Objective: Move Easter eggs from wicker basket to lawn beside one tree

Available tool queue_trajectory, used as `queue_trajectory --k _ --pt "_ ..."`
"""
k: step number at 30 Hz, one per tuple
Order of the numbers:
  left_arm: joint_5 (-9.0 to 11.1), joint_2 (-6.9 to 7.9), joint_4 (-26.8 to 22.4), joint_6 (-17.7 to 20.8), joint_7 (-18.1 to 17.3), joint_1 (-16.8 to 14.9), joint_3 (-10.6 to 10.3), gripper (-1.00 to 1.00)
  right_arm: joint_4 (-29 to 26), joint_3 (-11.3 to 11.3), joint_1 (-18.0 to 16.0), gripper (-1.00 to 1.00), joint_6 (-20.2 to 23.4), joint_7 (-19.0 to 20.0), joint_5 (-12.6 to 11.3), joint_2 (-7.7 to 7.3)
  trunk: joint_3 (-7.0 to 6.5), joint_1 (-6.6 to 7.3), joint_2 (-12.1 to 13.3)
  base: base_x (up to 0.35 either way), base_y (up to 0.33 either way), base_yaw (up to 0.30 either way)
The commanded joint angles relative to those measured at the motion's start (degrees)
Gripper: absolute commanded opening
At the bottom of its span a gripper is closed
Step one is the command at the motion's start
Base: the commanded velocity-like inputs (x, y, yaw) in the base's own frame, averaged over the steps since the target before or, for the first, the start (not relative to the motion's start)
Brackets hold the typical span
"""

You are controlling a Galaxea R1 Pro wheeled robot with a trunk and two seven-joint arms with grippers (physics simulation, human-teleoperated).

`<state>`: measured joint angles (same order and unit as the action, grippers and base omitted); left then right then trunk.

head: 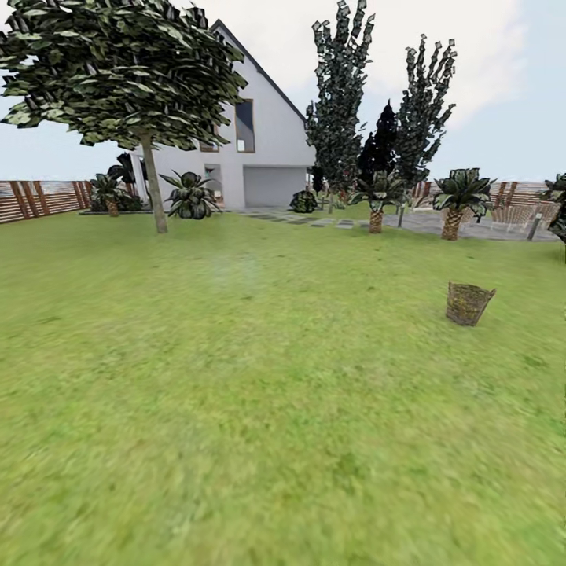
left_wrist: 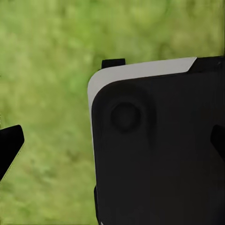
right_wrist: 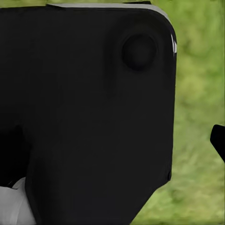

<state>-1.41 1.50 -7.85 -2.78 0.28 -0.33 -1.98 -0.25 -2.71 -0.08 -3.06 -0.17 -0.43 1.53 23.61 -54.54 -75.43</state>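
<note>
The wicker basket point(head: 469, 303) stands on the lawn point(head: 259, 393) at the right, some way ahead of me, small and brown. From here its inside cannot be seen, so the Easter eggs are hidden. A tree point(head: 156, 185) with a bare grey-brown trunk and a broad green crown stands at the far left of the lawn. In the left wrist view my left gripper point(left_wrist: 113, 145) is open, its dark fingertips point(left_wrist: 9, 151) wide apart over a black robot panel and grass. My right gripper point(right_wrist: 112, 140) hangs the same way over a black panel, one fingertip point(right_wrist: 218, 140) showing at the edge.
A white house point(head: 263, 149) stands behind the lawn, with tall narrow conifers point(head: 342, 102) beside it. Short palms point(head: 453, 206) line a paved path point(head: 440, 224) at the back right. A wooden fence point(head: 39, 198) closes the far left.
</note>
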Motion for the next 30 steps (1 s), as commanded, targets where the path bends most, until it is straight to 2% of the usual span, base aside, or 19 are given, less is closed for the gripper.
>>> queue_trajectory --k 1,8,12,14,18,22,23,26,27,30 --pt "-0.2 0.01 -0.1 -0.2 0.0 -0.1 -0.2 1.00 0.0 -0.4 0.0 1.00 -0.2 0.0 -0.1 0.03 0.06 -0.01 0.0 0.204 0.000 -0.022" --pt "-0.3 -0.04 -0.3 -0.2 0.1 -0.4 -0.3 1.00 0.0 -0.6 0.0 1.00 -0.8 0.0 -0.1 0.34 0.06 -0.01 0.0 0.289 0.000 -0.006" --pt "-2.9 -0.19 -2.3 -0.1 0.1 -0.4 -1.2 1.00 0.0 -0.7 0.0 1.00 -4.0 0.0 -0.1 1.12 0.06 -0.01 0.0 0.297 0.000 -0.001" --pt "-4.4 -0.18 -3.9 0.0 0.1 -0.5 -1.4 1.00 0.0 -0.7 0.0 1.00 -5.5 0.1 -0.1 1.98 0.06 -0.01 0.0 0.268 0.000 0.000" --pt "-5.3 -0.12 -5.3 0.1 0.0 -0.5 -1.5 1.00 0.0 -0.8 0.0 1.00 -6.5 0.6 -0.2 3.23 0.06 -0.01 0.0 0.211 0.000 0.000" --pt "-5.6 -0.14 -8.5 0.4 -0.1 -0.6 -1.5 1.00 -1.9 -1.0 -0.5 1.00 -6.6 1.0 -0.4 3.30 0.06 -0.01 0.0 0.063 0.000 0.000" --pt "-5.6 -0.11 -10.3 0.7 -0.2 -0.9 -1.5 1.00 -3.7 -1.3 -1.5 1.00 -6.0 1.1 -0.8 3.16 0.06 -0.01 0.0 0.018 0.000 0.000" --pt "-5.5 -0.09 -16.4 4.9 0.0 -2.3 -1.5 1.00 -8.8 -3.3 -6.9 1.00 2.5 0.9 -5.0 2.79 0.06 -0.01 0.0 0.006 0.000 0.000" --pt "-5.5 -0.06 -17.3 6.3 0.1 -3.0 -1.5 1.00 -9.6 -3.6 -8.3 1.00 5.1 0.9 -5.9 2.66 0.06 -0.01 0.0 0.002 0.000 0.000" --pt "-5.5 0.07 -18.4 7.9 0.2 -4.8 -1.5 1.00 -11.4 -4.0 -11.3 1.00 8.8 0.6 -6.9 2.24 0.06 -0.01 0.0 0.001 0.000 0.000"
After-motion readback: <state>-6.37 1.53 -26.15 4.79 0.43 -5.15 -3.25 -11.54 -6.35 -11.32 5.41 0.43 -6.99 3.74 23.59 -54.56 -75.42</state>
